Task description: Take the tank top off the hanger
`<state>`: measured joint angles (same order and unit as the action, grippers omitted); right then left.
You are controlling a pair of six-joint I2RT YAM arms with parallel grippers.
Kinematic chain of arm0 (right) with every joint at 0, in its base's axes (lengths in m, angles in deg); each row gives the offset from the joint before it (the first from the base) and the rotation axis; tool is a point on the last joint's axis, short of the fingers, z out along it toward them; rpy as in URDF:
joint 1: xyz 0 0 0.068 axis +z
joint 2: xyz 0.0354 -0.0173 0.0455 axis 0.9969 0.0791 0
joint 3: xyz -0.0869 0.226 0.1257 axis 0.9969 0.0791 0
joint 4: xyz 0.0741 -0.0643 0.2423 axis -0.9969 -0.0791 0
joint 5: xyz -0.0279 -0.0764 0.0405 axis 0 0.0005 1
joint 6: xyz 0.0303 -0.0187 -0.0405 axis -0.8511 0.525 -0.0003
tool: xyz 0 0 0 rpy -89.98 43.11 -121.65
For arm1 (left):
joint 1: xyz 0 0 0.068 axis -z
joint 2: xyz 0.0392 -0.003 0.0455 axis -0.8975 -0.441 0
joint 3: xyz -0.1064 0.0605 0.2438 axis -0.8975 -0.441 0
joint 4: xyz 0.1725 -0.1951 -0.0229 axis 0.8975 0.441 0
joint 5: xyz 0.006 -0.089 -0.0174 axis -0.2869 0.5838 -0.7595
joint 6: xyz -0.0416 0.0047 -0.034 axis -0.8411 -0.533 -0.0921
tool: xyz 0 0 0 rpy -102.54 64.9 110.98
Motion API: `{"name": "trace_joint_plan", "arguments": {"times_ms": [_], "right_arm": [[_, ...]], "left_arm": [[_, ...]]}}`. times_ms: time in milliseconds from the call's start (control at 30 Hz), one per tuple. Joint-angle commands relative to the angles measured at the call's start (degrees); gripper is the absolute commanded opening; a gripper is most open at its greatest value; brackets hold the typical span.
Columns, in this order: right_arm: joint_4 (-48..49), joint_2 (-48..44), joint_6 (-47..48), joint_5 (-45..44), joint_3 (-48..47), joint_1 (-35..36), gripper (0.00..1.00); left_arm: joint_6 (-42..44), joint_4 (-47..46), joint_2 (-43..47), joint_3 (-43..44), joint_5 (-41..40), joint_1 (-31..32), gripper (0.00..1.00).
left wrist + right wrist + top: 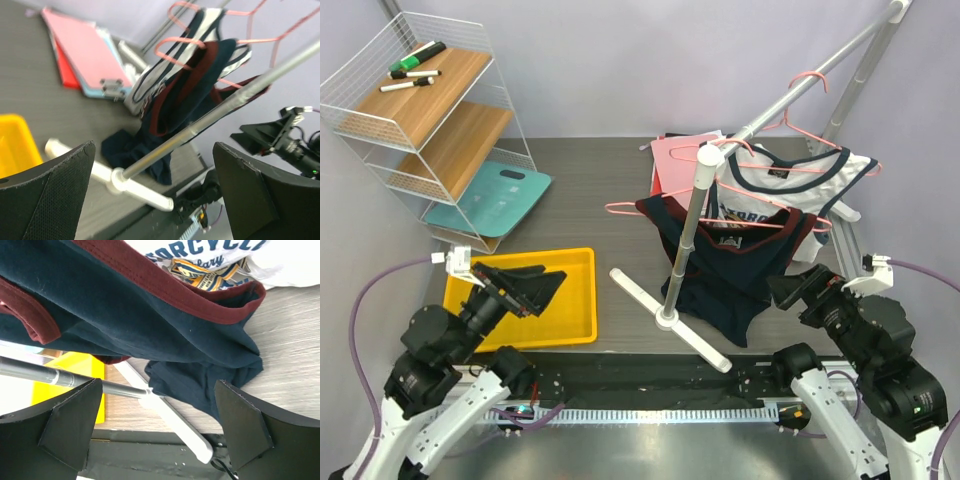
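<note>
dark desk (580,180) across the whole scene, and on it the garment rack (688,240), white foot planted mid-desk, upright pole rising, slanted rail running up to the right. far left, the wire shelf (380,125) with wooden boards. now the navy tank top (730,270), maroon trim, is on its pink hanger (760,222) under the rail, its hem bunched on the desk by the rack's foot. the upright pole stands right in front of it from above. just behind, touching it, a white tank top (790,180) on its own hanger. yellow tray (570,310) near left, a teal board (500,195) by the shelf's foot, pink clipboards (680,160) flat behind the rack. left gripper (542,285) sits over the tray, jaws wide apart, holding nothing, well apart from the shirts. right gripper (157,385) is spread wide too, near the navy hem, not touching it, pole crossing between its fingers in the wrist view. smallest: markers (415,60) on the top shelf.
</note>
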<state>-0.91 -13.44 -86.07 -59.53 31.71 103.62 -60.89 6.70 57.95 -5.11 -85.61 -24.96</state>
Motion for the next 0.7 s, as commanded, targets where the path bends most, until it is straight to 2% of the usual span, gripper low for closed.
{"name": "trace_joint_plan", "arguments": {"times_ms": [0, 67, 167, 400, 667], "right_arm": [[-1.9, 3.0, 5.0, 0.1, -4.2, -0.2, 1.0], [-0.9, 2.6, 6.1, 2.5, -5.3, -0.2, 1.0], [0.9, 1.4, 6.9, 7.3, -7.4, -0.2, 1.0], [0.9, 4.2, 11.3, 10.5, -14.3, -0.2, 1.0], [1.7, 12.5, 18.5, 9.9, -25.4, -0.2, 0.98]], "left_arm": [[-2.0, 12.3, -9.2, 6.1, 0.6, -0.2, 1.0], [-1.0, 13.3, -11.7, 9.2, 5.3, -0.3, 1.0], [0.0, 9.5, -13.6, 9.3, 9.7, -0.2, 1.0], [0.9, 2.5, -13.9, 7.9, 10.4, -0.2, 1.0], [5.7, 4.9, -24.5, 16.2, 14.5, -0.3, 1.0]]}}
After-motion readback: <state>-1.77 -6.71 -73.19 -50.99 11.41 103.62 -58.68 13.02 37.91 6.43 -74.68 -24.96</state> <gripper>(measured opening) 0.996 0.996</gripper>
